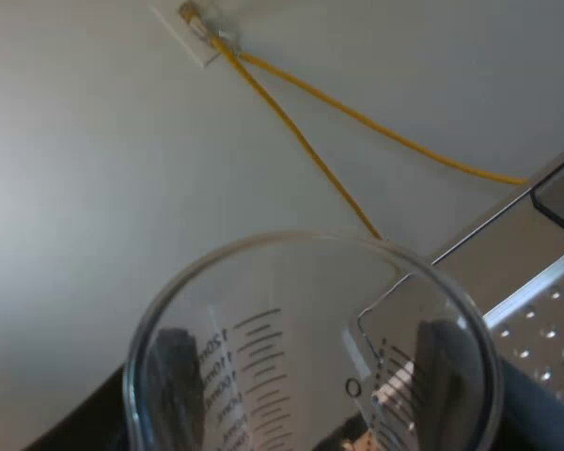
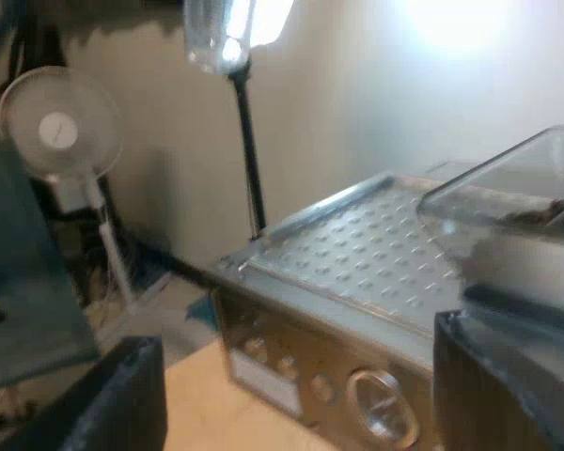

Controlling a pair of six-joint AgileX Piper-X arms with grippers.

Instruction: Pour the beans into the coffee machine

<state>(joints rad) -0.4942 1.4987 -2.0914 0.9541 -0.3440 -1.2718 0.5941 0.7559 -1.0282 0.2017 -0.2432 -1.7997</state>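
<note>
Wall (image 1: 94, 188) behind; L claw (image 1: 310, 376) grips measuring glass (image 1: 291, 301) at machine (image 1: 536, 272) edge.

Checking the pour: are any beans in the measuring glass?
Looks empty: the measuring glass in my left gripper shows clear through, no beans; base hidden.

Left view close behind measuring glass (image 1: 310, 310); right faces espresso machine (image 2: 357, 272); both share its top.
</note>
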